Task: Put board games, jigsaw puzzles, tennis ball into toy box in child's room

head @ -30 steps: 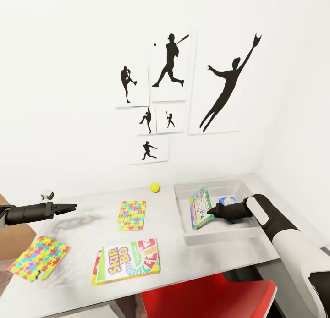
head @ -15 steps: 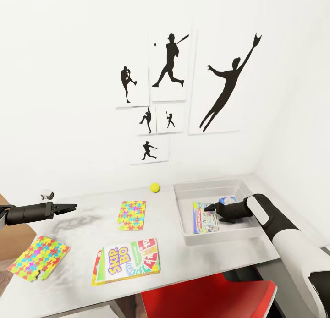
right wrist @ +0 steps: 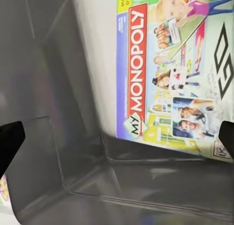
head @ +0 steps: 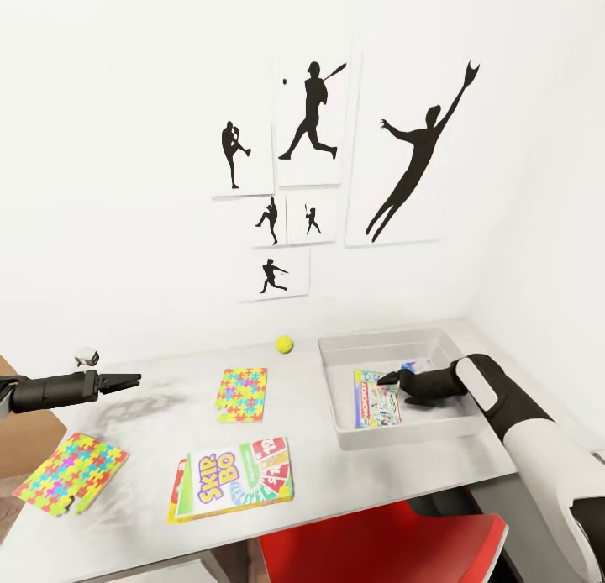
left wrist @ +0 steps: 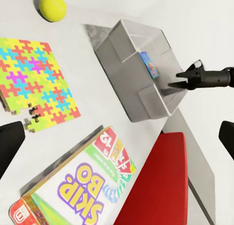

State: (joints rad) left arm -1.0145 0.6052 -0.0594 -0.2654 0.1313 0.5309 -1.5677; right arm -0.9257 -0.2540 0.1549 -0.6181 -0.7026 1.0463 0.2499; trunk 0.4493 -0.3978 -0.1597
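The light grey toy box [head: 391, 345] stands on the table [head: 151, 415] at the right. The green Monopoly board game [head: 376, 404] lies flat inside it, its lid close up in the right wrist view [right wrist: 178, 74]. My right gripper [head: 387, 380] hovers open just above that game, holding nothing. A blue-printed box [head: 413, 366] lies behind it in the bin. The Skip-Bo board game [head: 234, 478] rests near the table's front edge. One jigsaw puzzle [head: 242, 394] lies mid-table, another [head: 71, 472] at the front left. The tennis ball [head: 284, 344] sits by the wall. My left gripper [head: 126, 381] hangs open over the table's left.
A red chair [head: 378, 545] is tucked under the table's front edge, right of the Skip-Bo box. Black sports-silhouette pictures [head: 315, 159] hang on the white wall behind. Bare tabletop lies between the mid-table puzzle and the toy box.
The Monopoly game, held tilted in my right gripper a second ago, has dropped flat into the toy box. The right gripper has opened and drawn slightly up. The left arm is still.
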